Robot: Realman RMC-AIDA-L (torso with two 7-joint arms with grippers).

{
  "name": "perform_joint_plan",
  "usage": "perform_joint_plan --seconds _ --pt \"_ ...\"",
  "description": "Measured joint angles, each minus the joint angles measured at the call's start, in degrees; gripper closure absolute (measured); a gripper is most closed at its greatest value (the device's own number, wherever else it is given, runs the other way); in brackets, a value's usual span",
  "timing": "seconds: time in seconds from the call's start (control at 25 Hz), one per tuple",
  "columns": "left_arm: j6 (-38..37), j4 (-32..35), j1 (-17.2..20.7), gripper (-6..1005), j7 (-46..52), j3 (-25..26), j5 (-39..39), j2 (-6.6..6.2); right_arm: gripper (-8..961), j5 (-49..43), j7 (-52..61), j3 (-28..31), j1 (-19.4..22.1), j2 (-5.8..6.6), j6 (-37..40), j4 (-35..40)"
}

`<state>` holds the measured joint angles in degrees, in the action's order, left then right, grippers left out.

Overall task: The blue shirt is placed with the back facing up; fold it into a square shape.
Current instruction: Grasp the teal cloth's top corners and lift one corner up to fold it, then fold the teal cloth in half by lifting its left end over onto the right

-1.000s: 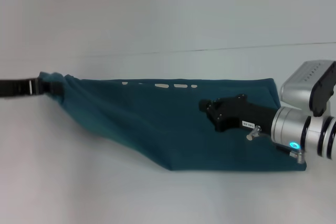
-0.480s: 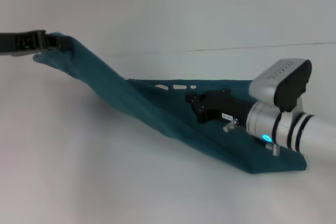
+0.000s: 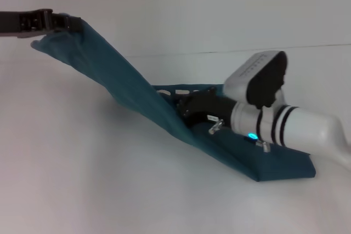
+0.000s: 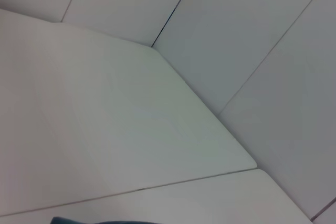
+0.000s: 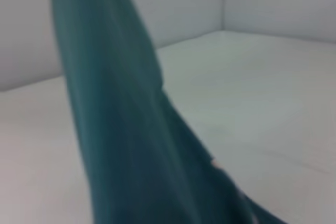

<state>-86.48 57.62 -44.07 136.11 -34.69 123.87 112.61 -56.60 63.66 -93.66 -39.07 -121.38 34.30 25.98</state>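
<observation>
The blue shirt [image 3: 137, 94] is stretched into a long slanted band, high at the far left and resting on the table at the near right. My left gripper [image 3: 61, 23] is shut on its raised end at the upper left. My right gripper [image 3: 187, 108] sits low on the shirt's flat part near the middle, its tip partly hidden behind the lifted cloth. The right wrist view shows the shirt [image 5: 121, 129] rising steeply as a taut teal sheet. Only a sliver of the shirt [image 4: 79, 220] shows in the left wrist view.
The shirt lies on a white table [image 3: 82, 179], with a dark seam [image 3: 285, 47] running across the back. White wall panels [image 4: 252, 40] stand behind the table's far corner.
My left gripper has lifted the shirt's end higher and a little rightward, so the cloth slants more steeply. My right arm has shifted left along the shirt and tilted upward.
</observation>
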Motion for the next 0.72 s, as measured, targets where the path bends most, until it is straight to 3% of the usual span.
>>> perform_joint_plan --seconds 0.2,0.72 --pt "-1.35 1.27 -0.17 937 0.30 0.65 -0.63 -0.54 954 0.00 1.57 -5.52 -2.42 -0.08 -0.12 -1.35" --pt "-5.42 3.77 1.17 936 -0.09 2.35 -0.19 -0.55 953 0.05 6.63 -17.95 -6.52 -0.26 5.08 0.14"
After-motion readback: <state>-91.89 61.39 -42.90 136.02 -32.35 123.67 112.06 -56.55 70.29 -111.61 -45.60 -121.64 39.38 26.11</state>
